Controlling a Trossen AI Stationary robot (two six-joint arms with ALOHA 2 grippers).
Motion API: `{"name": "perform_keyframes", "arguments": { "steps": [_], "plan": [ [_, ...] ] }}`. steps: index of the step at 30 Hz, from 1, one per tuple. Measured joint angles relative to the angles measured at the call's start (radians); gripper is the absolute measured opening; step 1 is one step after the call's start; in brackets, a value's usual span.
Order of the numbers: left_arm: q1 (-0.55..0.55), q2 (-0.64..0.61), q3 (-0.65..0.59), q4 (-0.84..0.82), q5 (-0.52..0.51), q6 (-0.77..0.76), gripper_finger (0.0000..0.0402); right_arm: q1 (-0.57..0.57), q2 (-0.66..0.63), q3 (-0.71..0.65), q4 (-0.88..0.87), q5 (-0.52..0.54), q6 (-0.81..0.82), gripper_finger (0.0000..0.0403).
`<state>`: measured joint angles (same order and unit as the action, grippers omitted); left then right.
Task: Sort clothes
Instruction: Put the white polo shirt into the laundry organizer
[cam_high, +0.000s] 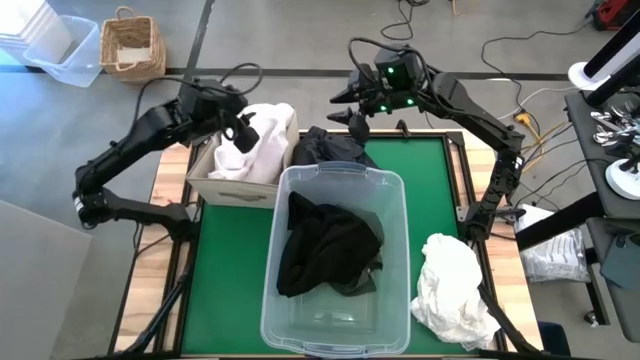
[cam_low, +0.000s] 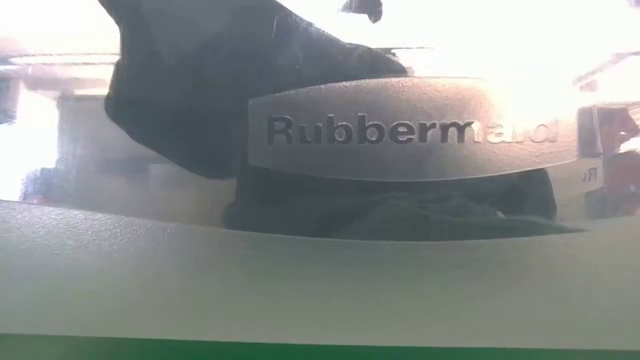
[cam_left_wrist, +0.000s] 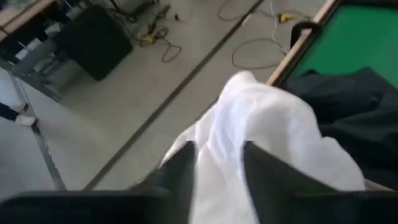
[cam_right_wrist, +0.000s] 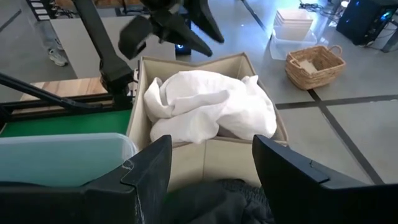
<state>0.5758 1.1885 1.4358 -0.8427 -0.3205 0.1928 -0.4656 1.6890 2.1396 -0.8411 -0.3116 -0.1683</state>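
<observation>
A beige fabric box (cam_high: 235, 190) at the table's far left holds white clothes (cam_high: 262, 140) (cam_right_wrist: 205, 106). My left gripper (cam_high: 243, 132) (cam_left_wrist: 221, 168) is closing just above them, its fingers clear of the cloth in the right wrist view. A dark garment (cam_high: 335, 150) (cam_right_wrist: 227, 199) lies heaped at the far edge, behind the clear plastic tub (cam_high: 340, 175). My right gripper (cam_high: 357, 122) (cam_right_wrist: 211, 168) stands open over that heap. The tub holds a black garment (cam_high: 325, 245). A white garment (cam_high: 455, 290) lies on the green mat at the near right.
The tub fills the table's middle and blocks the low view (cam_low: 400, 130). On the floor beyond the far left corner stand a wicker basket (cam_high: 132, 42) and clear bins (cam_high: 60, 50). Cables lie on the floor behind the table. Bare green mat shows on both sides of the tub.
</observation>
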Motion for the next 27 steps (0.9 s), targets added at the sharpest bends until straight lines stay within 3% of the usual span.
{"name": "perform_keyframes", "arguments": {
  "steps": [3, 7, 17, 22, 27],
  "plan": [
    [0.004, 0.012, -0.04, 0.048, 0.105, 0.001, 0.0018, -0.002, 0.0, -0.002, 0.0, 0.0, 0.0, 0.0217],
    [0.009, 0.012, -0.088, 0.182, 0.275, 0.023, 0.0013, -0.005, 0.0, -0.002, 0.001, 0.0, 0.001, 0.0217],
    [0.091, 0.088, -0.168, 0.276, 0.337, 0.005, 0.0, -0.005, 0.0, -0.002, 0.002, 0.0, 0.019, 0.0217],
    [0.109, 0.119, -0.196, 0.249, 0.274, -0.002, 0.0, -0.005, 0.0, -0.002, 0.001, 0.0, 0.021, 0.0217],
    [0.121, 0.122, -0.208, 0.092, 0.022, -0.026, 0.0, -0.005, 0.0, -0.002, 0.0, 0.0, 0.021, 0.0217]
  ]
}}
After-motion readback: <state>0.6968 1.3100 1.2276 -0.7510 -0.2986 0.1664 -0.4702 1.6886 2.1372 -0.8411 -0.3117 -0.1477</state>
